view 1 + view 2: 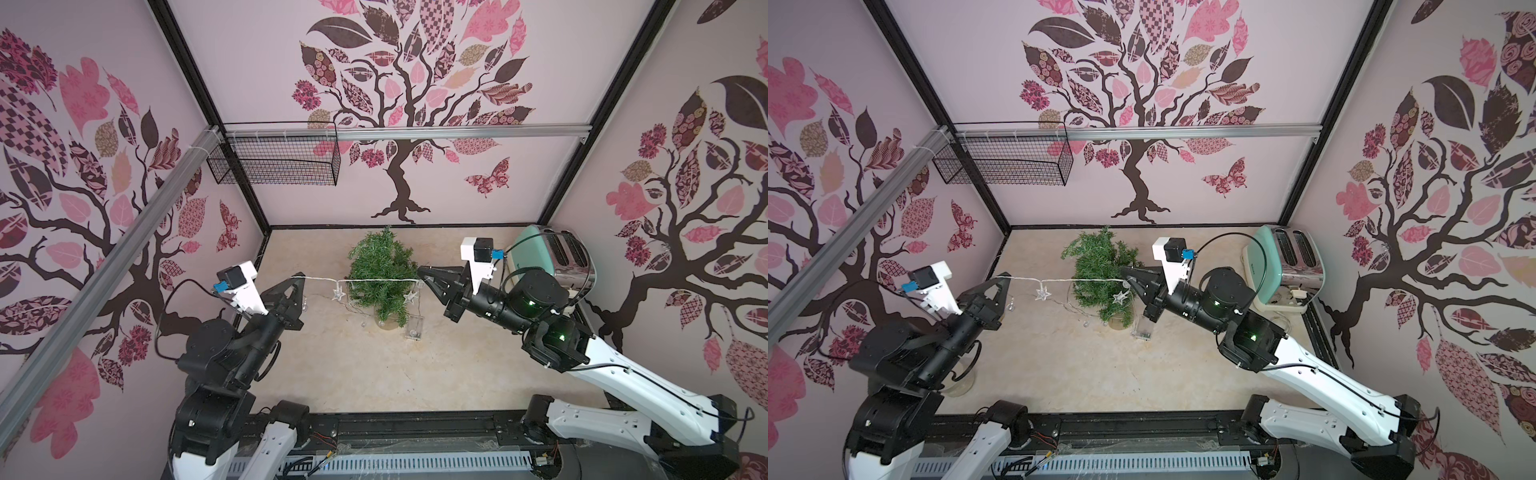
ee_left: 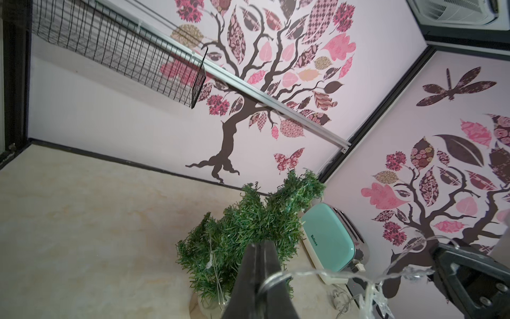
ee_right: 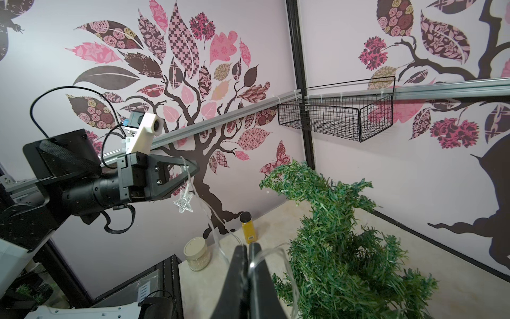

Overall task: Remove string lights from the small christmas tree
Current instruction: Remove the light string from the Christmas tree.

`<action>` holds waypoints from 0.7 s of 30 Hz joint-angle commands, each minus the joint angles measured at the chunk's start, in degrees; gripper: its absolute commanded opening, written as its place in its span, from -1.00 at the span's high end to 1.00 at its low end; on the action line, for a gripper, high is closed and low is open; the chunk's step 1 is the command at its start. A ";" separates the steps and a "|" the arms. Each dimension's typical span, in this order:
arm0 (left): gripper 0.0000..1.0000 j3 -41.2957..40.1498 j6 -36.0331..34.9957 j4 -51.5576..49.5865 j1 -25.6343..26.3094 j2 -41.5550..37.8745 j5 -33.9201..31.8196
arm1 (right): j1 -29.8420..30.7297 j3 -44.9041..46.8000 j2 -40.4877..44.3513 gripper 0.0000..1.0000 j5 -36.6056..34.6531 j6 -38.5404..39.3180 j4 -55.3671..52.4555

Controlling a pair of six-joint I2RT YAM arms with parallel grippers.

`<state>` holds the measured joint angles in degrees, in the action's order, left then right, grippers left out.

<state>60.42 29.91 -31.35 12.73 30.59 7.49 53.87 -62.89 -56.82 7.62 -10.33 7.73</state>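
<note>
Looking at both top views, you are seeing the left fingers (image 1: 297,284) and the right fingers (image 1: 425,274) each pinching shut on the string lights (image 1: 374,281). The wire is running taut between them across the front of the small christmas tree (image 1: 381,262). The tree is standing on the tabletop (image 1: 332,374) just beside the right fingers' tips and well apart from the left fingers. Star bulbs (image 1: 338,293) are hanging off the span. The clear battery box (image 1: 414,328) is sitting below the right fingers, beside the tree's base, with a strand dropping towards it.

The left wrist view is giving you what the top views are not: the wire crossing the closed left fingers (image 2: 256,254) near their tips, and a thin strand lying among the branches (image 2: 211,259). The right wrist view is showing a loop of wire clamped in the closed right fingers (image 3: 241,256), right against the needles.

That view is also showing a white-lidded jar (image 3: 196,255) and a yellow bottle (image 3: 247,229) beneath the left fingers, which the left arm is mostly covering from above. A mint toaster (image 1: 534,249) is standing behind the right arm. A wire basket (image 1: 274,166) is hanging high above the left fingers. The branches are hiding the tree's far side, so you cannot tell how much wire is wrapping there.
</note>
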 commanded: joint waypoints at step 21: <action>1.00 -4.46 3.03 2.67 -0.29 6.22 11.48 | -0.14 -0.18 0.39 1.00 -1.16 1.19 -0.68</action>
<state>52.80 33.21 -27.29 12.73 37.47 16.27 53.82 -62.28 -56.90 6.59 -10.04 7.44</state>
